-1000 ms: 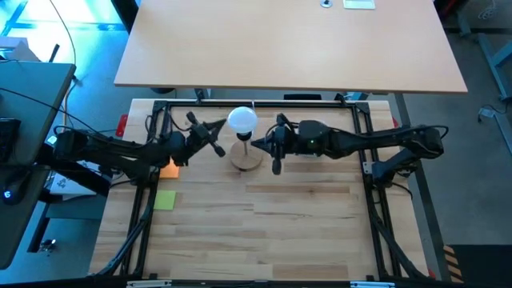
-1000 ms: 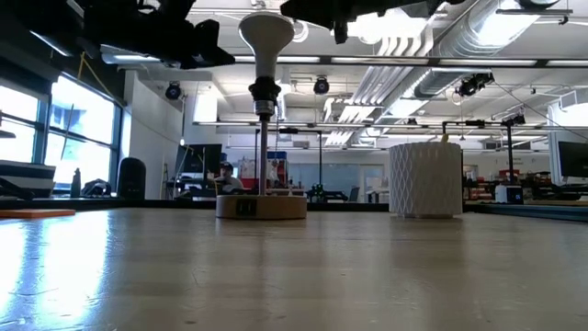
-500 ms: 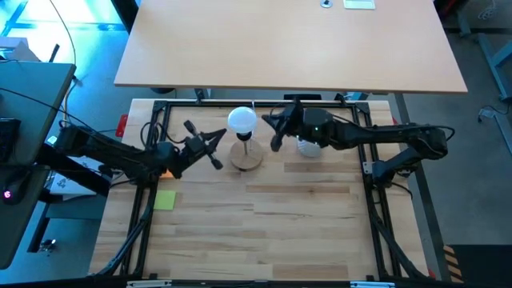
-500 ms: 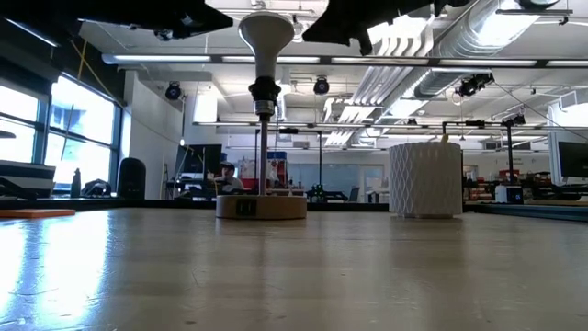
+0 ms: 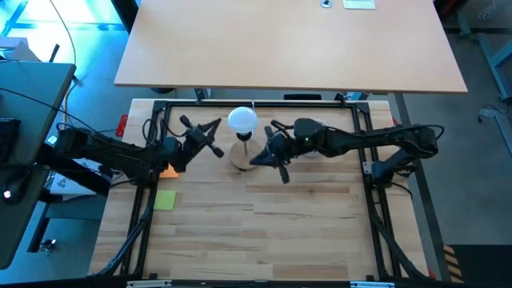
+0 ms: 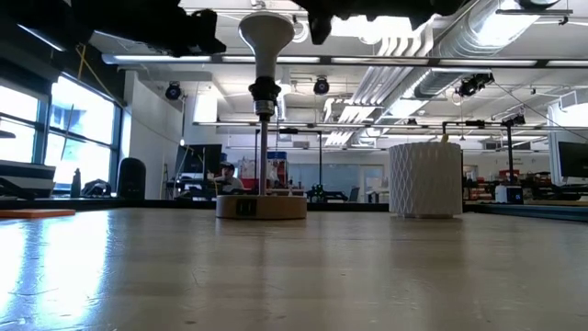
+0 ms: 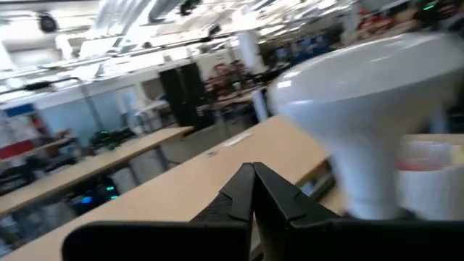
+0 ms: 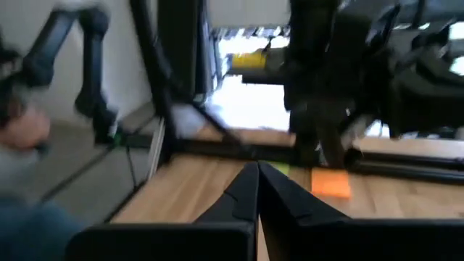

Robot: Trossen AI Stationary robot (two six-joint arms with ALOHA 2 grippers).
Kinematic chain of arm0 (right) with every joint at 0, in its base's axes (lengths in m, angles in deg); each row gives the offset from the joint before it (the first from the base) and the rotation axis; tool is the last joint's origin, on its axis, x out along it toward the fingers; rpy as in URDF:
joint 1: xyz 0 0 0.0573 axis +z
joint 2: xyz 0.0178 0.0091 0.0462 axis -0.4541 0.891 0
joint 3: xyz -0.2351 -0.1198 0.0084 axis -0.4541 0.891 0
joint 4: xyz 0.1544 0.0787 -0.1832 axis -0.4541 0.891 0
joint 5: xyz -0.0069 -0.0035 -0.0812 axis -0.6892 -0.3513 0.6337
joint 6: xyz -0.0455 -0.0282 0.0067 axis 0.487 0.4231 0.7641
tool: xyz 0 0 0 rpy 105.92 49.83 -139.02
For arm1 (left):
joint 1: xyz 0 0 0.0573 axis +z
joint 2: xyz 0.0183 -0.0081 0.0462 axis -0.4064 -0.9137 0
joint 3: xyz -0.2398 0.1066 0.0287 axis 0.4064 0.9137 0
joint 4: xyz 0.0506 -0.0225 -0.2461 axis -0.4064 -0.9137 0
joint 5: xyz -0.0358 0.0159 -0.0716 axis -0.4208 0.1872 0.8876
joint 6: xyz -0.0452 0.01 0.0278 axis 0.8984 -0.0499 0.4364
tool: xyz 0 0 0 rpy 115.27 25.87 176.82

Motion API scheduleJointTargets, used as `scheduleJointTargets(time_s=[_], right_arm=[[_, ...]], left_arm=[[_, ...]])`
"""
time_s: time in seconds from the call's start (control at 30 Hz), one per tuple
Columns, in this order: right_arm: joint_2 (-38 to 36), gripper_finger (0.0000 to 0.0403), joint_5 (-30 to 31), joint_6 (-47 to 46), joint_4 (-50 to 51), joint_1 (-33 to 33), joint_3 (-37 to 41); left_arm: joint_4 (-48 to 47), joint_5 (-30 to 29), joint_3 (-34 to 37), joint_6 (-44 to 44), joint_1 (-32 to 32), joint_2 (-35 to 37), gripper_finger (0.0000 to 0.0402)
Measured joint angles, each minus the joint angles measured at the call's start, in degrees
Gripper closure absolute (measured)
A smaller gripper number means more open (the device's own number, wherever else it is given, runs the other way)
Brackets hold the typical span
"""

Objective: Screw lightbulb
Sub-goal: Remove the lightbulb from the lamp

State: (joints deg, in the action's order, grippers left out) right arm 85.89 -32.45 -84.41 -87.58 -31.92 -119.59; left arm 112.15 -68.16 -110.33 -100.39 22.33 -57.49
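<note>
Bulb (image 5: pixel 242 120) sits upright on post (image 6: pixel 262 147) near bench's far edge, ungripped. Left pincer (image 5: pixel 210 139) and right pincer (image 5: pixel 270 157) flank it, both pinched closed. Risk: closed fingers knock bulb or tip base (image 6: pixel 261 206).

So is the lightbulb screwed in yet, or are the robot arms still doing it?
It looks nearly done: the lightbulb stands upright in the black socket on top of the post. Neither gripper holds it now. The left gripper is beside the bulb; the right gripper is near the wooden base. Both wrist views show shut fingers. Whether it is fully tight cannot be seen.
</note>
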Motion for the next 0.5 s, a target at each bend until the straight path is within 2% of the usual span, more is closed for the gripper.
scheduleJointTargets(time_s=[0.17, 0.27, 0.37, 0.5], right_arm=[[-0.9, 0.0402, -0.5, 4.8, 12.3, 1.5, 0.0], [-0.8, 0.0402, 2.3, 5.2, 20.9, 2.1, 0.0], [-0.8, 0.0402, 9.8, 4.6, 28.1, 2.7, 0.0], [-0.7, 0.0402, 21.5, 1.4, 36.0, 2.8, 0.0]], left_arm=[[-1.3, -1.1, 0.0, 0.1, -7.2, 0.0, 0.0401], [-3.3, -4.7, 0.0, 0.9, -10.6, 0.0, 0.0402], [-5.9, -9.4, 0.0, 4.1, -12.8, -0.1, 0.0402], [-7.9, -10.5, 0.0, 8.6, -14.6, -0.1, 0.0401]])
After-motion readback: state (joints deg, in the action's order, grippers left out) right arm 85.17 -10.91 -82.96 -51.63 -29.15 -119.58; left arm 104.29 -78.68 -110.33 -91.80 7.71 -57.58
